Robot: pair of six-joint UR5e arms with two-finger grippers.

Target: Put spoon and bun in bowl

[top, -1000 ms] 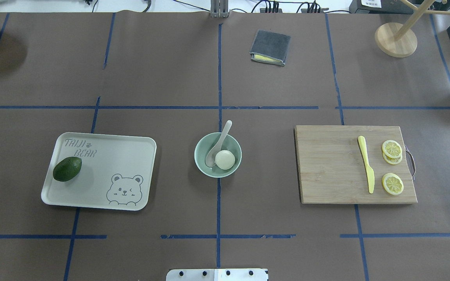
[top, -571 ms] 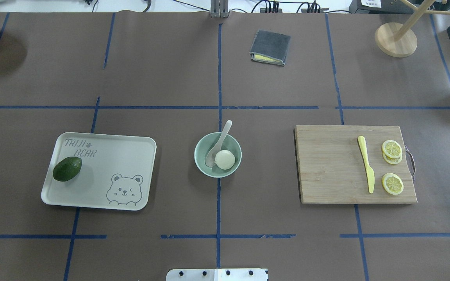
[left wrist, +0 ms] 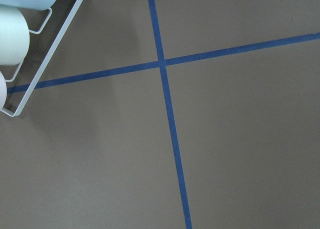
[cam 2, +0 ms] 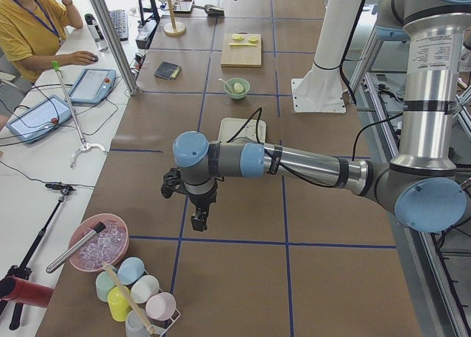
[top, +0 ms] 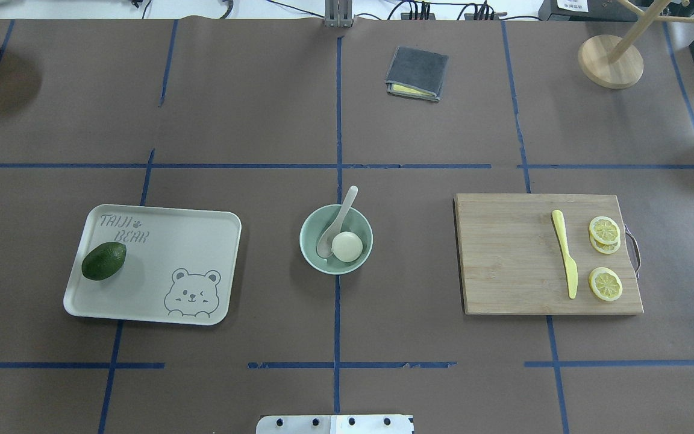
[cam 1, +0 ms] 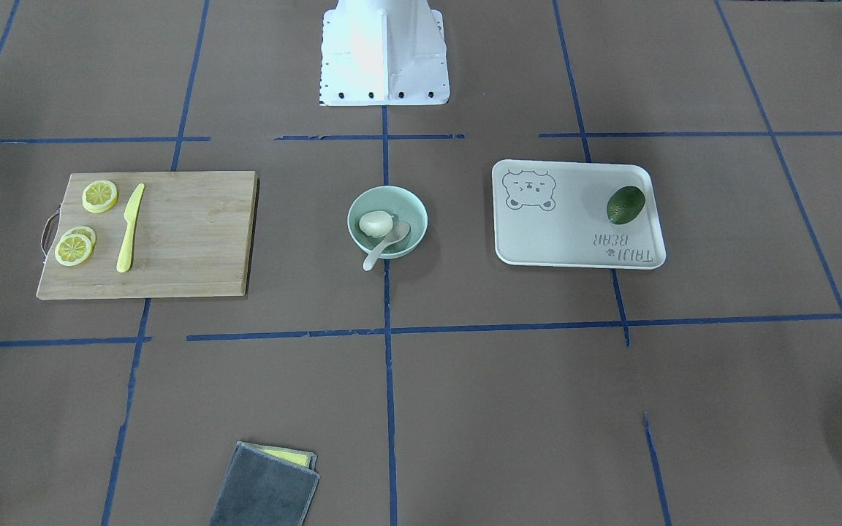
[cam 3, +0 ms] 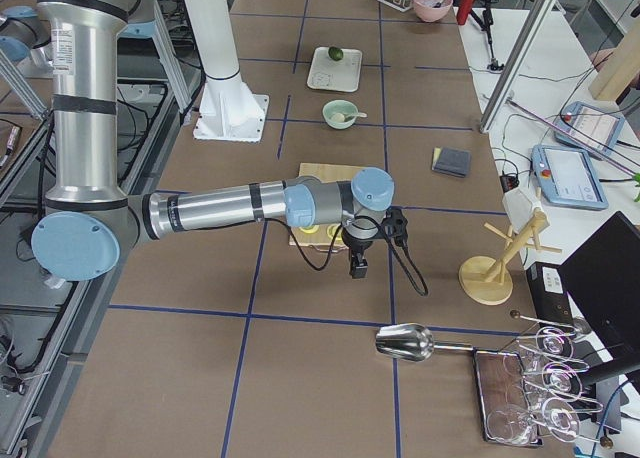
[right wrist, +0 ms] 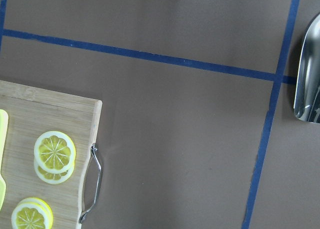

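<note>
The mint-green bowl (top: 321, 267) stands at the table's middle and also shows in the front view (cam 1: 408, 199). The white bun (top: 347, 246) lies inside it. The cream spoon (top: 338, 219) has its scoop in the bowl beside the bun, and its handle leans out over the far rim. My left gripper (cam 2: 199, 221) hangs over bare table far to the left. My right gripper (cam 3: 356, 269) hangs past the cutting board's right end. Both show only in the side views, so I cannot tell whether they are open or shut.
A bear-print tray (top: 202, 229) with an avocado (top: 103, 261) lies left of the bowl. A cutting board (top: 503, 259) with a yellow knife (top: 565, 253) and lemon slices (top: 604, 229) lies right. A grey cloth (top: 417, 73) lies at the back. A cup rack (left wrist: 30, 64) and a metal scoop (right wrist: 307, 84) flank the table ends.
</note>
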